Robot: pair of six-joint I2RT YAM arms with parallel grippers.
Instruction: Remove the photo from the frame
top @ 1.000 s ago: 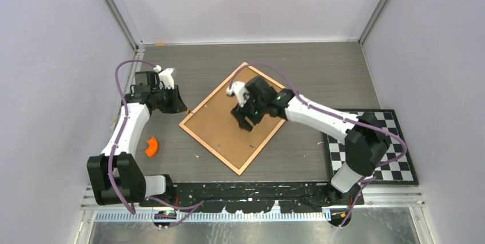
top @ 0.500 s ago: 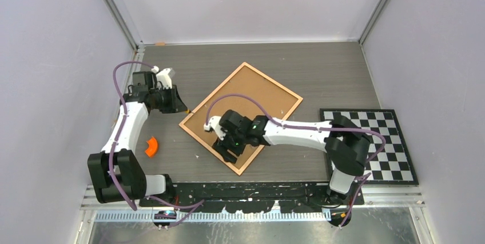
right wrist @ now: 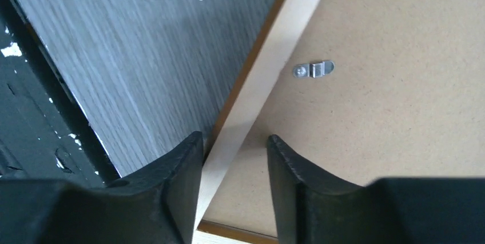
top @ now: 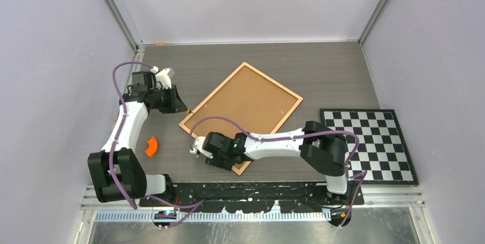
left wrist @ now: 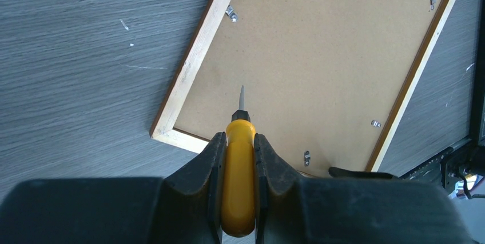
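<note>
The frame (top: 251,98) lies face down, its plain brown board back up. The photo is hidden under the board. My left gripper (top: 178,107) hovers just left of the frame's left corner, shut on a yellow-handled screwdriver (left wrist: 240,181) whose tip points over the board (left wrist: 320,55). My right gripper (top: 223,163) is open above the frame's near corner. In the right wrist view it (right wrist: 234,144) straddles the pale wooden border (right wrist: 269,84), beside a small metal clip (right wrist: 313,70). Other clips (left wrist: 231,12) sit along the edges.
A black-and-white checkered mat (top: 394,135) lies at the right. A small orange piece (top: 151,146) lies on the table near the left arm. Walls close in the table on three sides. The black base rail (right wrist: 34,112) runs close to the frame's near corner.
My right arm has swept from the middle of the board toward me, down to the frame's near corner. The left arm and the screwdriver have stayed put.
</note>
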